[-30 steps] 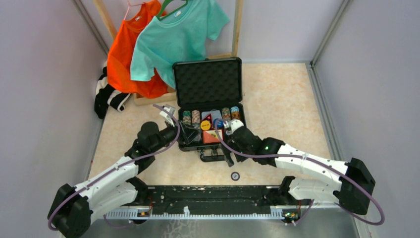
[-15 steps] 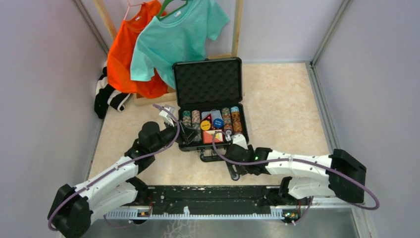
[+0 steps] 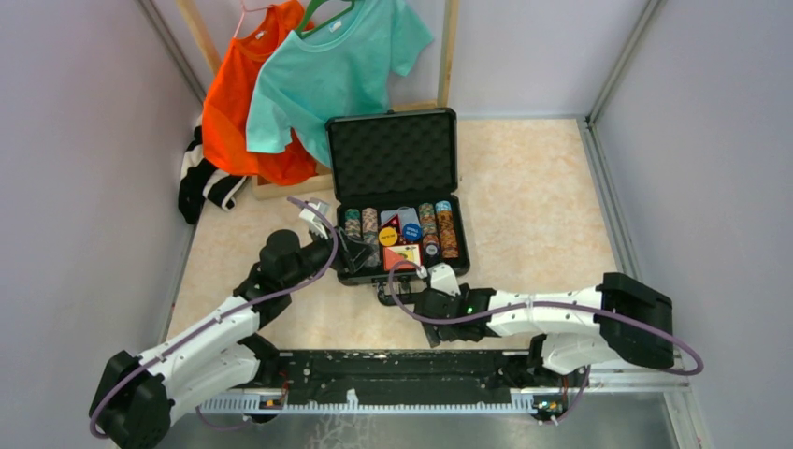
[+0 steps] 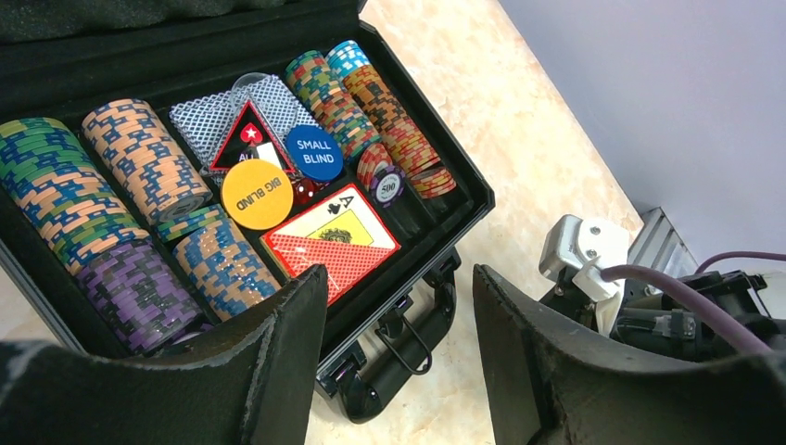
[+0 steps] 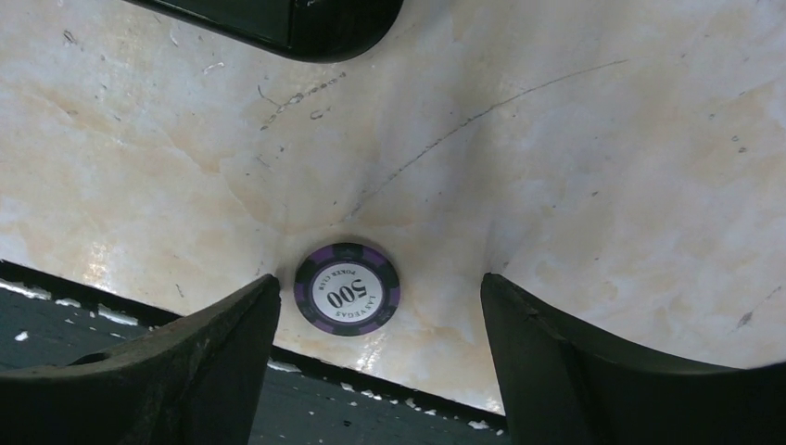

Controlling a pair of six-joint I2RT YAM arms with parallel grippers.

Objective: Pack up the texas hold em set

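Note:
The black briefcase (image 3: 461, 257) lies open mid-table, its foam-lined lid (image 3: 393, 154) upright. It holds rows of multicoloured poker chips (image 4: 139, 158), a red-orange card box (image 4: 331, 240), a yellow button (image 4: 257, 194), a blue button (image 4: 313, 152) and a red die (image 4: 303, 189). Its handle (image 4: 408, 343) faces the arms. A loose purple 500 chip (image 5: 348, 288) lies flat on the table near the front edge, hidden under the arm in the top view. My right gripper (image 5: 380, 311) is open and empty, straddling that chip from above. My left gripper (image 4: 399, 306) is open and empty over the case's near-left corner.
An orange shirt (image 3: 245, 103) and a teal shirt (image 3: 332, 65) hang on a wooden rack at the back left, with black-and-white cloth (image 3: 201, 182) below. The black base rail (image 3: 393, 369) runs along the near edge, just in front of the loose chip.
My right gripper has drawn back from the briefcase towards the near edge and come down over the loose chip. The left arm has not moved.

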